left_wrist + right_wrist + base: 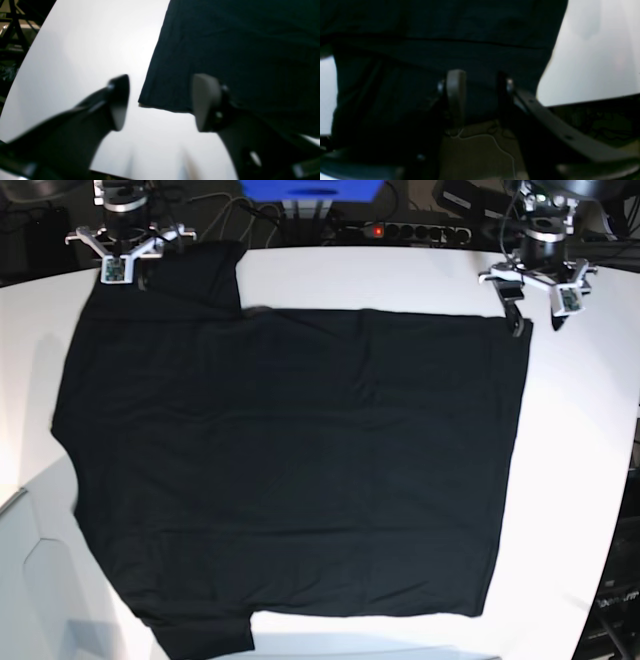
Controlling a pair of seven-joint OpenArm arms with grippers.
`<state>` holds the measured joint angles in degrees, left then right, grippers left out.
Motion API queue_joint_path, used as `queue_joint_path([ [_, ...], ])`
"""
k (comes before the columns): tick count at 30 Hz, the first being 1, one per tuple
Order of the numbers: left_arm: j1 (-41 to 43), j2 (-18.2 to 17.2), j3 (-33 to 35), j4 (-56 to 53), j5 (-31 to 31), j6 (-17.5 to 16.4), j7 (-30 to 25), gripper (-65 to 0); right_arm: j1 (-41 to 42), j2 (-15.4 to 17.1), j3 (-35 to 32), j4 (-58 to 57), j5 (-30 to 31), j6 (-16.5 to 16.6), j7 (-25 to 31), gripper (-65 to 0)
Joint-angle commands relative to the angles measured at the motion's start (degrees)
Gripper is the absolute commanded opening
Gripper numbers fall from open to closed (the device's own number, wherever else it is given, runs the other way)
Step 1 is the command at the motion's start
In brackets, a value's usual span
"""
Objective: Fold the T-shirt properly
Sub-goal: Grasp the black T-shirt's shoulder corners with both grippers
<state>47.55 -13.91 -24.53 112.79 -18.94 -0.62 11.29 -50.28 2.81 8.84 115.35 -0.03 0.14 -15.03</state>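
Table [590, 440]: white, carrying everything. T-shirt [290, 460]: black, spread flat across the table, filling most of it. My left tool [160, 102]: released, jaws wide, straddling the shirt's corner. My right tool [480, 97]: jaws parted over the sleeve edge, grasping nothing visible.

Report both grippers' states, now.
Left gripper: open, straddling the T-shirt corner, holding nothing.
Right gripper: open over the shirt.

You can't see the T-shirt [290, 460] bottom sleeve whole; the base view's edge cuts it. Both wrist views show blurred fingers.
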Motion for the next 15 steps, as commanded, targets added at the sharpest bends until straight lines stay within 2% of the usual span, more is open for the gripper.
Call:
queue_joint_path([
  [1,-0.74,-0.37,-0.3,0.48,0.08,0.23,-1.66,-25.1,-0.05,0.14,0.35,0.91,0.08,0.34,1.53,-40.5],
  [4,-3.81,-0.46,-0.3,-2.95,0.08,0.23,-1.66,-28.0,1.27,0.14,0.61,0.83,0.08,0.34,1.09,-39.3],
  [9,-9.26,-0.46,-0.3,-14.46,0.08,0.23,-1.75,-27.9,1.45,0.14,0.61,0.83,0.08,0.34,1.09,-39.2],
  [13,-11.29,-0.55,0.14,-19.3,0.08,0.05,-2.1,-27.6,1.45,0.22,0.61,0.83,0.08,0.34,1.09,-39.1],
  [15,-12.34,-0.46,-0.04,-20.35,0.08,-2.41,-2.1,-26.1,1.45,0.66,0.61,0.83,0.08,0.34,1.09,-39.1],
])
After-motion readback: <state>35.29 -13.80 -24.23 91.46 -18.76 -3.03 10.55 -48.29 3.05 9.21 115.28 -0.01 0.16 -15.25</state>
